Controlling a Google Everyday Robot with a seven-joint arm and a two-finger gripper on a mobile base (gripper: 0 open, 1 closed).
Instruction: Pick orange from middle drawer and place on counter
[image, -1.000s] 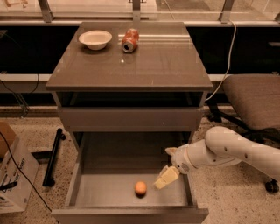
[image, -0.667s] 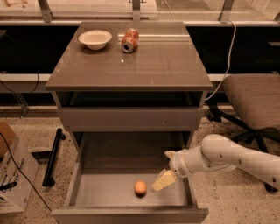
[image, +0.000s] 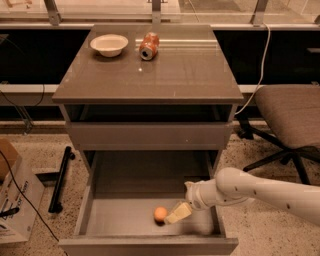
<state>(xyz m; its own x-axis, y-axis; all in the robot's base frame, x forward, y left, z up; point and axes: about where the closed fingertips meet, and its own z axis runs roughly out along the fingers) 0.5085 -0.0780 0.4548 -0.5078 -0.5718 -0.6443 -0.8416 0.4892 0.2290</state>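
Observation:
The small orange (image: 160, 214) lies on the flat bottom of the open middle drawer (image: 89, 200), near its front. My gripper (image: 176, 214) comes in from the right on a white arm and is low inside the drawer, its pale fingers right beside the orange on its right side, touching or nearly touching it. The glossy grey-brown counter (image: 185, 75) tops the cabinet above.
A white bowl (image: 109, 44) and an orange-red soda can (image: 148, 46) on its side sit at the back of the counter. An office chair (image: 290, 120) stands to the right. A cardboard box (image: 12, 200) and a black bar (image: 60, 177) lie on the floor at left.
My gripper has moved down and to the left inside the drawer, closing the gap to the orange. The orange has not moved.

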